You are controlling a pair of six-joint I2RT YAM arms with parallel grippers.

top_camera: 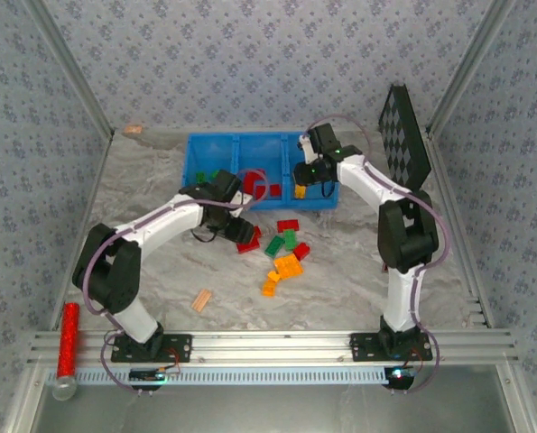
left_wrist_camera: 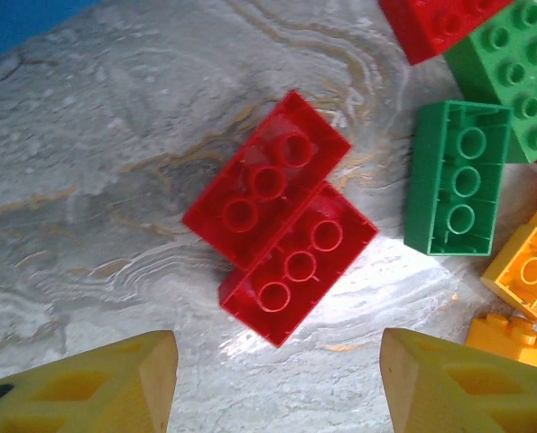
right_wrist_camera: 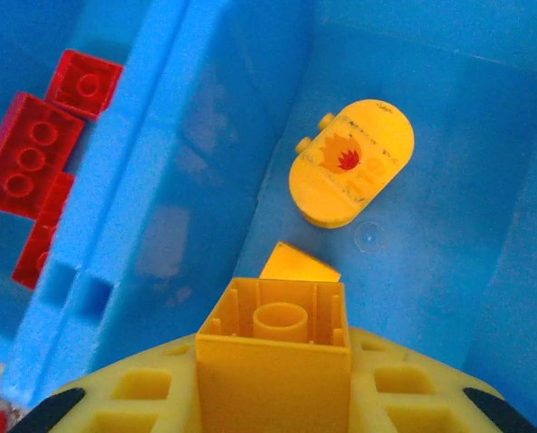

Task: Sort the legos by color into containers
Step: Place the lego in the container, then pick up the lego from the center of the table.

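Note:
My left gripper (left_wrist_camera: 277, 379) hangs open over the table, its yellow fingertips (left_wrist_camera: 115, 383) apart, with nothing between them. Just ahead of it lie two red legos (left_wrist_camera: 277, 216) upside down, side by side. Green legos (left_wrist_camera: 458, 176), another red one (left_wrist_camera: 439, 23) and orange-yellow ones (left_wrist_camera: 530, 275) lie to their right. In the top view the left gripper (top_camera: 245, 233) is at the left edge of the loose pile (top_camera: 286, 253). My right gripper (right_wrist_camera: 273, 379) is shut on a yellow lego (right_wrist_camera: 273, 347) above the right compartment of the blue containers (top_camera: 196, 171). A rounded yellow piece (right_wrist_camera: 351, 162) lies on that compartment's floor.
Red bricks (right_wrist_camera: 33, 153) lie in the middle compartment and green ones (top_camera: 216, 176) in the left. A tan wooden block (top_camera: 200, 300) lies near the left arm's base, and a red glittery cylinder (top_camera: 68, 338) at the front left. A checkered board (top_camera: 403, 135) leans at the back right.

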